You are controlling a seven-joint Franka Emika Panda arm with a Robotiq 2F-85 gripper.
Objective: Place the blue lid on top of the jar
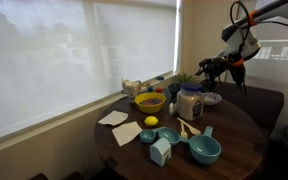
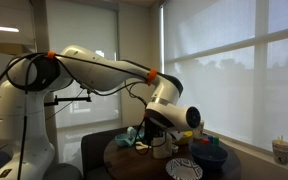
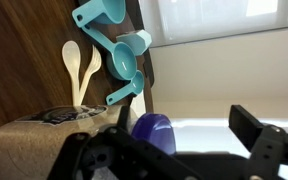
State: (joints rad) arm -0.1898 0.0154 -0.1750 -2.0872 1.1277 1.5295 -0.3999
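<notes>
The blue lid [image 3: 152, 132] shows in the wrist view as a dark blue disc standing tilted between my gripper's [image 3: 189, 138] fingers, close to the left one. A wide gap separates it from the right finger, so the gripper is open. I cannot tell whether the left finger touches the lid. The jar [image 1: 191, 103], clear glass with cream contents, stands on the round table by the window and also shows at the lower left of the wrist view [image 3: 24, 150]. In an exterior view my gripper [image 1: 213, 68] hangs above and to the right of the jar. In an exterior view my gripper [image 2: 166, 128] hides the lid.
A yellow bowl [image 1: 149, 101], a lemon [image 1: 151, 122], teal cups [image 1: 200, 149], a spoon, a fork [image 3: 79, 68] and napkins [image 1: 114, 118] lie on the dark round table [image 1: 239, 140]. A patterned plate [image 2: 184, 168] sits near the jar. Small items line the window sill [image 1: 144, 86].
</notes>
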